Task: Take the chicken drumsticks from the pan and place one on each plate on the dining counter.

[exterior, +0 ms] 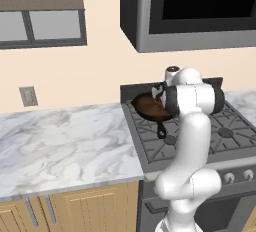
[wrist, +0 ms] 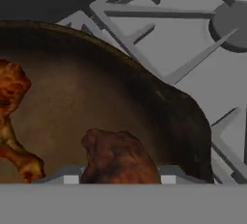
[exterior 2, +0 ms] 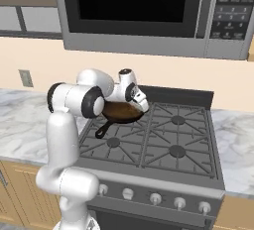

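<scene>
The black pan [wrist: 96, 92] sits on the stove's rear left burner [exterior: 145, 107] [exterior 2: 119, 112], its handle pointing to the front. Two chicken drumsticks lie in it. One dark brown drumstick [wrist: 118, 158] is between my fingertips, and my gripper [wrist: 119, 178] is shut on its sides. The other, more orange drumstick [wrist: 12, 117] lies apart at the left of the hand view. From the base views my hand reaches down into the pan [exterior 2: 140, 102]. The plates and the dining counter are out of view.
Grey stove grates [exterior 2: 171, 140] spread right of the pan, with knobs [exterior 2: 156, 198] along the stove's front. A microwave [exterior 2: 134, 11] hangs just above. A marble counter [exterior: 60, 141] runs to the stove's left, below a wall outlet [exterior: 28, 96] and a window [exterior: 42, 26].
</scene>
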